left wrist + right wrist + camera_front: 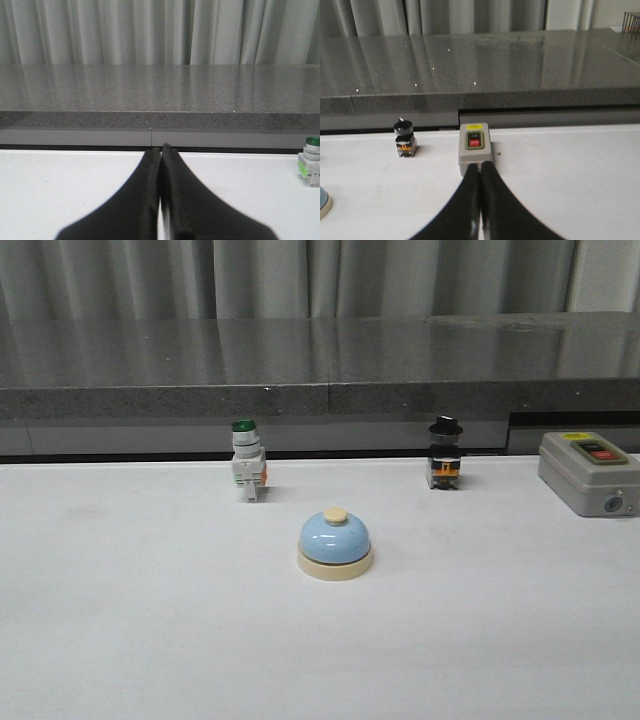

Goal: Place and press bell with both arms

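The light-blue bell with its cream base and cream button stands upright on the white table, near the middle. A sliver of its edge shows in the right wrist view. Neither arm shows in the front view. My left gripper is shut and empty, high over the table, away from the bell. My right gripper is shut and empty, its tips high over the table, short of the grey box.
A green-capped white switch stands behind the bell to the left and shows in the left wrist view. A black-knob switch stands back right. The grey box with red button sits at far right. A dark raised counter runs behind.
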Controlling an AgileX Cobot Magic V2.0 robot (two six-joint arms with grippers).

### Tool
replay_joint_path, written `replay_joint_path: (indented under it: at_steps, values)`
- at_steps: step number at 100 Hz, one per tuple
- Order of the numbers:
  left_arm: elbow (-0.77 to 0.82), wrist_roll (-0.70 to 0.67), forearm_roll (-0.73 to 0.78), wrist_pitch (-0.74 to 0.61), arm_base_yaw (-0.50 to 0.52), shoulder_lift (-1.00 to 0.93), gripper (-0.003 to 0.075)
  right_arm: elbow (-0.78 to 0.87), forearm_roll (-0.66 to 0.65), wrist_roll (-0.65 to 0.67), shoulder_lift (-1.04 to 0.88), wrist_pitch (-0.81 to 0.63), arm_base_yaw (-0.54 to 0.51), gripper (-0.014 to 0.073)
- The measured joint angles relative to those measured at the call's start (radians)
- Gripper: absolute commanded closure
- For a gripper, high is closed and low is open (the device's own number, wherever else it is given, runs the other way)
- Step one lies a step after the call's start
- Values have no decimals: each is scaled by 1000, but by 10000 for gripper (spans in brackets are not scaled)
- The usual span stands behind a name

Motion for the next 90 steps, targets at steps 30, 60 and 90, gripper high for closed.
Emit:
replay_joint_path:
  at_steps: [30, 60, 90]
  values:
    - [0, 0, 0, 0, 0, 0, 741, 194, 19, 0, 0, -241, 0, 654]
    - [0, 0, 0, 0, 0, 0, 741, 196, 27, 0, 0, -238, 0, 654]
    - [0, 0, 0, 0, 0, 0, 741, 196, 27, 0, 0, -238, 0, 654]
